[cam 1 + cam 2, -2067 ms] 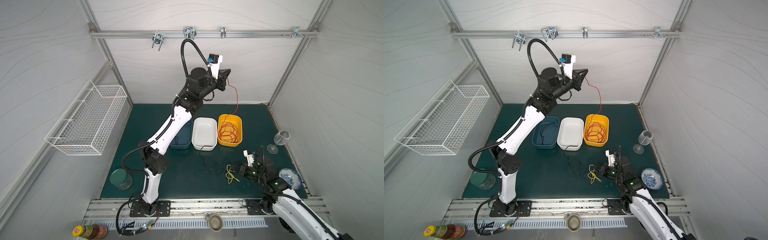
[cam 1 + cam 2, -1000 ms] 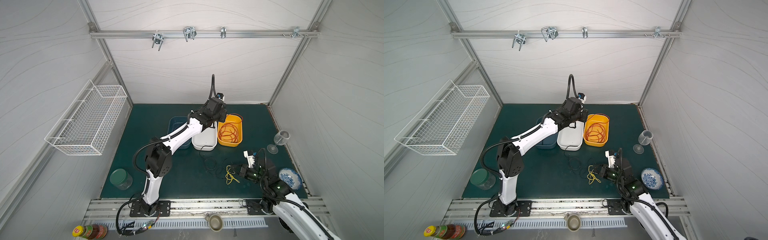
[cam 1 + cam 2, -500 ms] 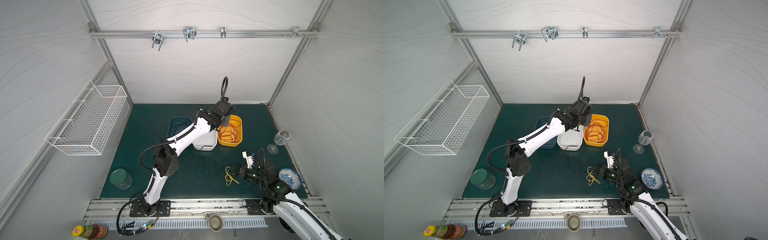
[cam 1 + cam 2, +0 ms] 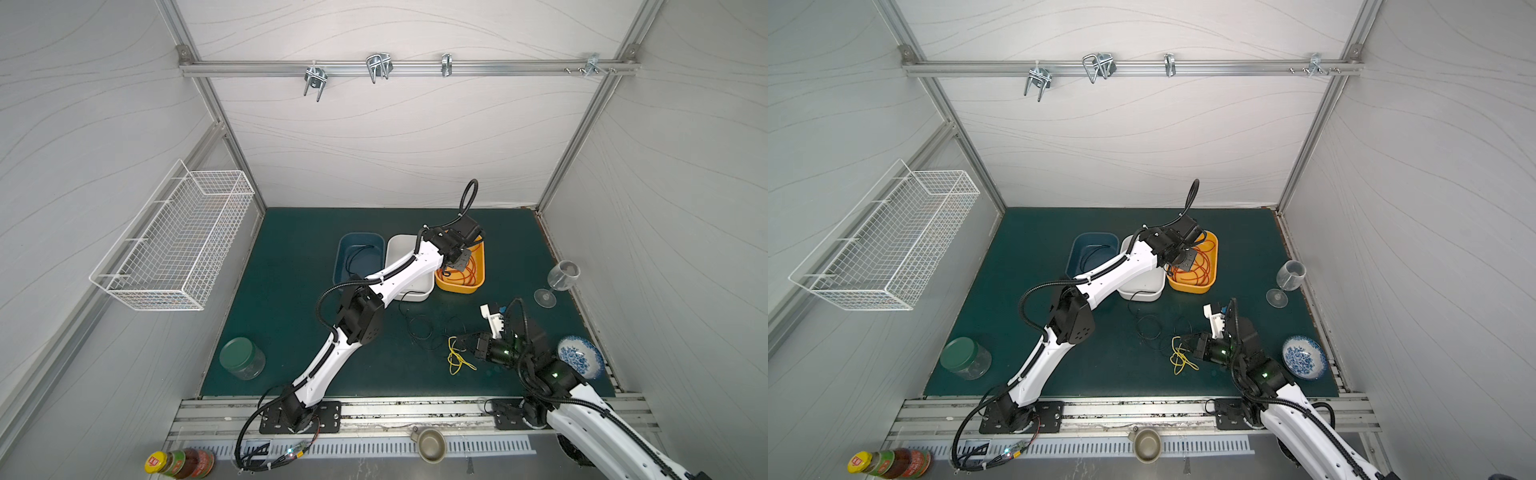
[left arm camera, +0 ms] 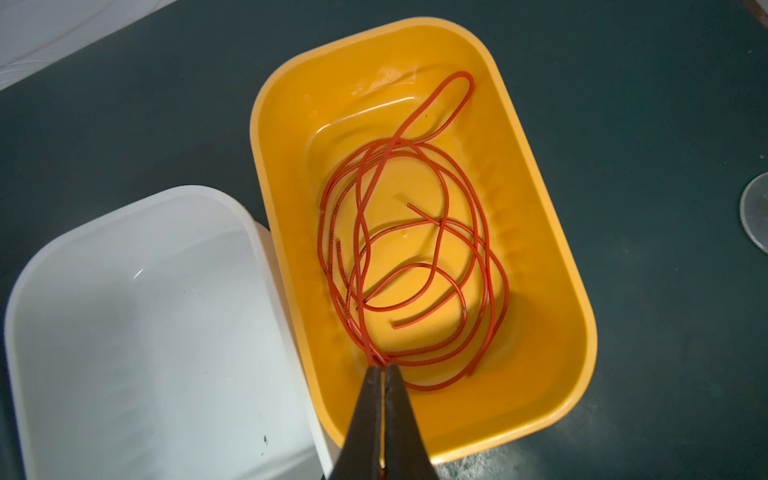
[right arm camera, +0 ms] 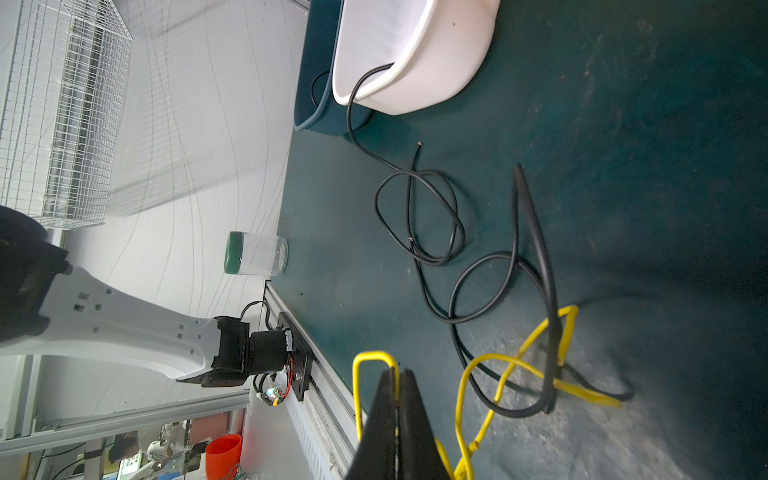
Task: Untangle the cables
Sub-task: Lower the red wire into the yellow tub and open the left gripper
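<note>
In front of the white tub [image 4: 399, 257] the black cables [image 6: 548, 291] lie on the green mat [image 4: 291, 291], one end draped over the tub's rim. Just right of the white tub, the yellow tub [image 5: 552, 311] holds the red cables [image 5: 390, 144], and the left gripper [image 5: 382, 368] hangs over them with its jaws pressed together on a red strand; further right and nearer the front, the right gripper [image 6: 397, 374] pinches a loop of the yellow cable [image 6: 374, 355], which tangles with a black one

Red cables [image 5: 399, 266] against the orange-yellow tub [image 5: 540, 232], plain white tub [image 5: 124, 332], black cables [image 6: 549, 291] and a bright yellow cable [image 6: 498, 357] over the dark green mat [image 4: 291, 291], and a bowl [image 4: 579, 361] in blue-and-white floral pattern
</note>
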{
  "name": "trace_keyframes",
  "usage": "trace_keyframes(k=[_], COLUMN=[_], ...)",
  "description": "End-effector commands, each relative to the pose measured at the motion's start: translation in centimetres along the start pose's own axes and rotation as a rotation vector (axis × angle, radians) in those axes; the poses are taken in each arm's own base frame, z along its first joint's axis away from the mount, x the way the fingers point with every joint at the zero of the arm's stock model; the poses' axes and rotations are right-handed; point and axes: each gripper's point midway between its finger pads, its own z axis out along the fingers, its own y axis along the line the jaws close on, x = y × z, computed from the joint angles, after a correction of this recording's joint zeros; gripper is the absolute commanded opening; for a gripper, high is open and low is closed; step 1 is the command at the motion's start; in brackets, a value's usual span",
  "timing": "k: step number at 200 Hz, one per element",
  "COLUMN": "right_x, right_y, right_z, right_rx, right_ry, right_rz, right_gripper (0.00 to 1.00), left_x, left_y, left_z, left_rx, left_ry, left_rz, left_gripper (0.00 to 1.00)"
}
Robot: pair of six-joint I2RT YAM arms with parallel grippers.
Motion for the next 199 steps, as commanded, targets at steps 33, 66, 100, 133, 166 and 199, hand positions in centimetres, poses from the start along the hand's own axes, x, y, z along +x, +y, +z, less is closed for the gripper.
trace_keyframes(k=[33,66,100,133,166,199], right_x=[0.0,0.0,0.0,0.0,0.0,0.0], right_y=[0.3,0.3,0.3,0.4,0.4,0.5], right_z=[0.1,0.1,0.2,0.2,0.2,0.1], right_rx=[-0.014,-0.012,-0.013,-0.014,-0.01,-0.01], right_ry=[-0.008,-0.007,-0.006,-0.006,-0.007,-0.006], right_rz=[0.002,0.0,-0.002,-0.004,-0.003,-0.003], right_gripper=[0.0,0.0,0.0,0.0,0.0,0.0], left_x=[-1.2,-0.1,1.0,0.8,0.3,-0.6], left_y=[-1.7,-1.5,-1.2,-1.0,-0.7,0.0], left_z=[1.9,4.0,5.8,6.0,5.2,3.5], left_rx=[0.067,0.083,0.091,0.117,0.129,0.123], left_ry=[-0.031,0.01,0.047,0.053,0.044,0.021], left_rz=[0.013,-0.017,-0.032,-0.057,-0.052,-0.049], left_gripper=[0.0,0.0,0.0,0.0,0.21,0.37])
